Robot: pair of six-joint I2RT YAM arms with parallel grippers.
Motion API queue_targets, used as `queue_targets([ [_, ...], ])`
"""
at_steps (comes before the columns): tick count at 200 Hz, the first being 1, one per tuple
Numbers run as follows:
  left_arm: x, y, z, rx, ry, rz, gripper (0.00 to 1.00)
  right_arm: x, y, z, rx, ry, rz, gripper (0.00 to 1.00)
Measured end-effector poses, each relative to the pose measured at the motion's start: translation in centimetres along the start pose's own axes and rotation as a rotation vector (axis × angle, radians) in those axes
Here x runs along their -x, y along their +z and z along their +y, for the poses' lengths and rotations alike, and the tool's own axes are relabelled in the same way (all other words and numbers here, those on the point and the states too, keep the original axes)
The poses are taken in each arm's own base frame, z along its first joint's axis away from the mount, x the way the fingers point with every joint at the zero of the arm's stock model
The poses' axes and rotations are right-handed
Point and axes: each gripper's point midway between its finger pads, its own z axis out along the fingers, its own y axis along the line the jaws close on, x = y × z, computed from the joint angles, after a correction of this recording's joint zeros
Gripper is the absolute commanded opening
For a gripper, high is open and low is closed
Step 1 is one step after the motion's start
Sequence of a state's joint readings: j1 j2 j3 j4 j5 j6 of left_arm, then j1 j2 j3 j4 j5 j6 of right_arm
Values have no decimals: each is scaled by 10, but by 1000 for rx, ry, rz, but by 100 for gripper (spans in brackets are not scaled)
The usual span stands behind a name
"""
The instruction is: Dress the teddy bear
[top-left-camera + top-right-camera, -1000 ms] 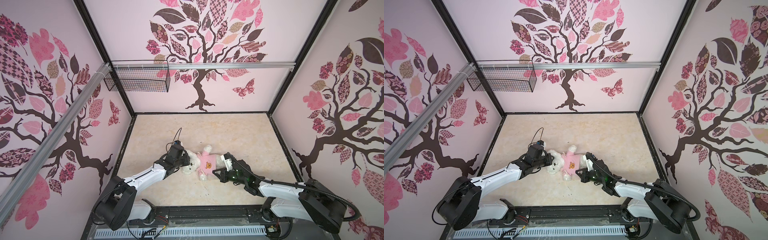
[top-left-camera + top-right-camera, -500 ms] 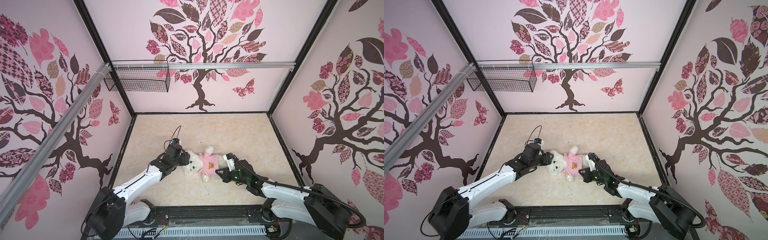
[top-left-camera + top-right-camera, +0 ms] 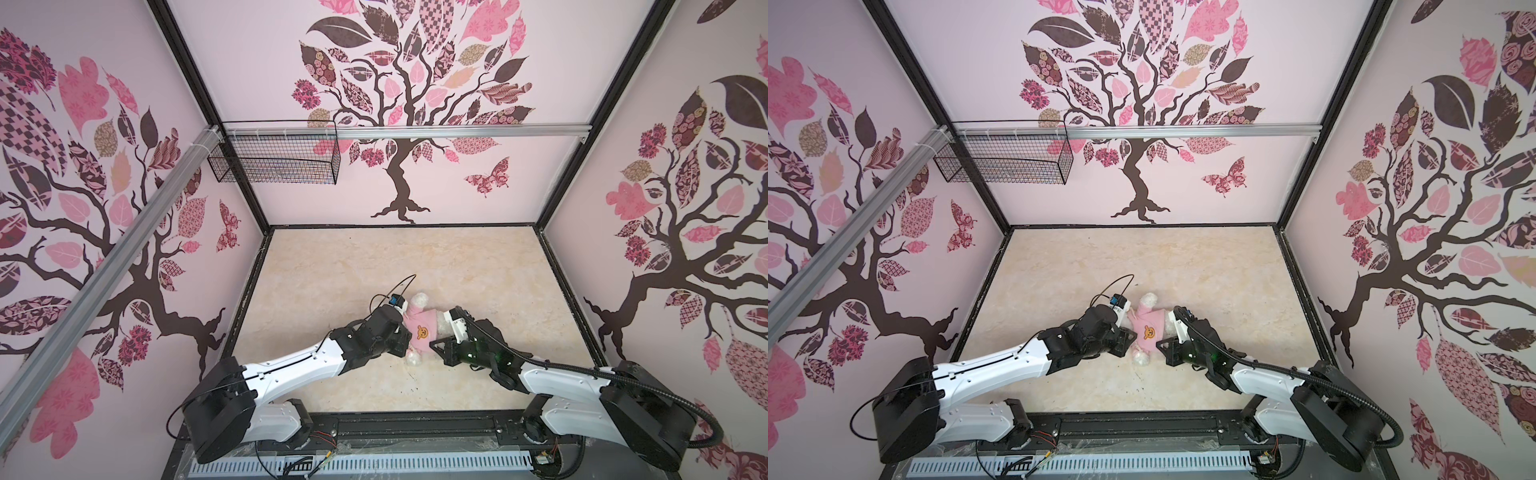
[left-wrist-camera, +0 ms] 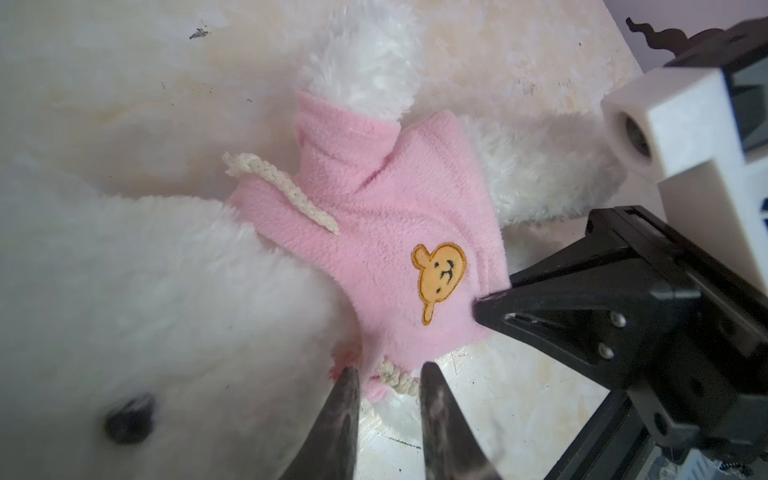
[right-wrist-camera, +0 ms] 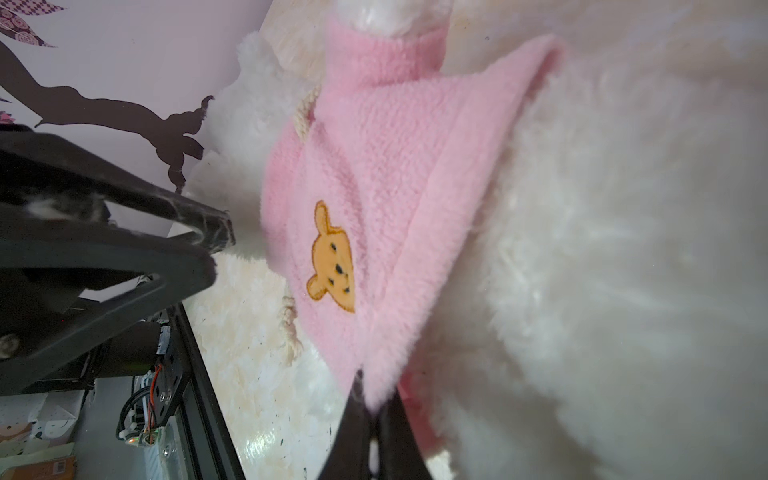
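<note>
Teddy bear lies on table, near-centre, between both arms, pink shirt on its torso. Right gripper: closed, pinching the shirt hem. Left gripper: fingers slightly apart, straddling drawcord beside the bear's head; hold uncertain.

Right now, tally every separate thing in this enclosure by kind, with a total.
White curly-furred plush teddy bear: 1
Pink fleece shirt with an orange bear-face patch: 1
Black wire-mesh basket hung on the rail: 1
White-and-black robot arms: 2
Total: 5
</note>
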State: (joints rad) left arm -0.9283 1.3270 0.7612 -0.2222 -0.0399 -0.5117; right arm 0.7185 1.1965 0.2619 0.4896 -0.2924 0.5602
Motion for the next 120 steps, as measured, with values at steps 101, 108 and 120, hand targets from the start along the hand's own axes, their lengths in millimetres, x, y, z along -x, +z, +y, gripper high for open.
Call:
queue_targets([
  [101, 3, 28, 10, 86, 3, 24, 1, 1, -1, -2, -11, -14, -6, 13],
  [108, 4, 29, 10, 82, 0, 21, 0, 2, -1, -4, -18, -14, -7, 19],
  [120, 7, 29, 11, 71, -7, 18, 0, 3, -3, -8, -32, -18, -11, 27],
])
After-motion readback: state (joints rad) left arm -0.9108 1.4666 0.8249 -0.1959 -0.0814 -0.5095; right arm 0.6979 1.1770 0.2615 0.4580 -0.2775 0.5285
